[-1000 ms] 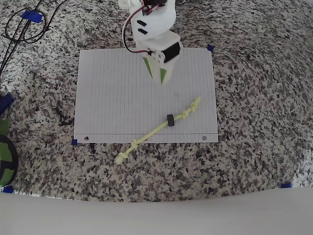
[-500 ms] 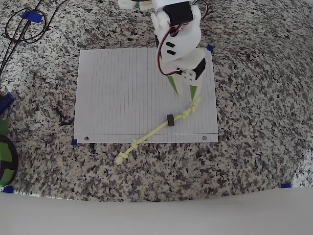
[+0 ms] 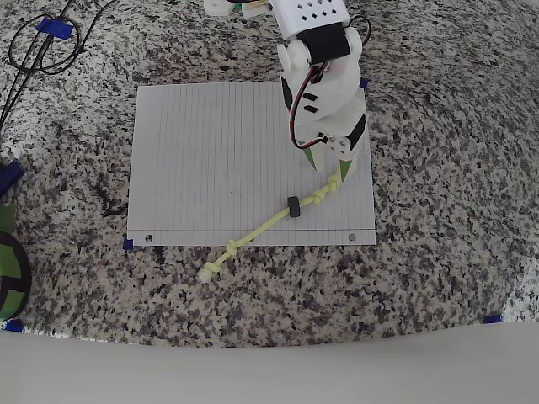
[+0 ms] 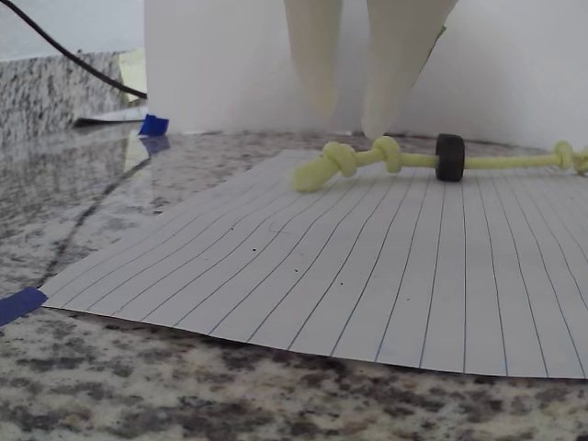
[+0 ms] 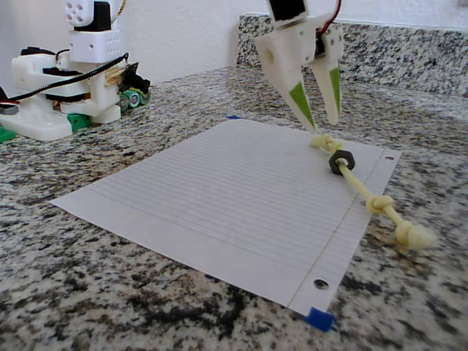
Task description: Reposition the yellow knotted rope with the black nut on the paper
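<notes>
The yellow knotted rope point(image 3: 269, 223) lies slanted across the lower right of the paper point(image 3: 210, 160). Its upper right knotted end rests on the sheet. Its lower left end lies off the sheet on the granite. The black nut point(image 3: 294, 207) sits on the rope, near the upper knots. My gripper point(image 3: 329, 166) hovers open just over the rope's upper right end, with nothing between its green-tipped fingers. In the wrist view the rope point(image 4: 386, 156) and nut point(image 4: 449, 157) lie just below the gripper point(image 4: 349, 119). The fixed view shows the gripper point(image 5: 322, 123) above the rope point(image 5: 365, 194), the nut point(image 5: 340, 161) and the paper point(image 5: 219, 197).
The sheet lies on a granite counter with blue tape marks point(image 3: 362, 83) at its corners. Black cables point(image 3: 42, 42) coil at the top left of the overhead view. A green and black object point(image 3: 8, 265) sits at the left edge. The arm's base point(image 5: 66, 95) stands left in the fixed view.
My gripper has swung right and down the sheet, from the top middle of the paper to over the rope's upper right end. The rope and nut have not moved.
</notes>
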Motion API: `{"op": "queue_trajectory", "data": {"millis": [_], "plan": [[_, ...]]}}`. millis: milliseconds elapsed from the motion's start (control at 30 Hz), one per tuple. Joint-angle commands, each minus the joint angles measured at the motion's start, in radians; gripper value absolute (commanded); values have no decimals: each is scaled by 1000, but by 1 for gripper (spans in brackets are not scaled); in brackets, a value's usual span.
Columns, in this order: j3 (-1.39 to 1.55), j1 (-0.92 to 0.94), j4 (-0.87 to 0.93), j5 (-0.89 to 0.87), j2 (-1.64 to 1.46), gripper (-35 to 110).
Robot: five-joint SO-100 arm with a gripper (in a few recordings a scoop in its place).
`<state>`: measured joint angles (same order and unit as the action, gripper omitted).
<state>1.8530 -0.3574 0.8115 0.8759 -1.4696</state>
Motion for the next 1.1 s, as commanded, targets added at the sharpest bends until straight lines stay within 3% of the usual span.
{"op": "queue_trajectory", "data": {"millis": [0,467,1067], "plan": [[-57,11,15,-9,12,36],[-207,0,112,-9,137,35],[-258,-21,104,-9,210,32]]}}
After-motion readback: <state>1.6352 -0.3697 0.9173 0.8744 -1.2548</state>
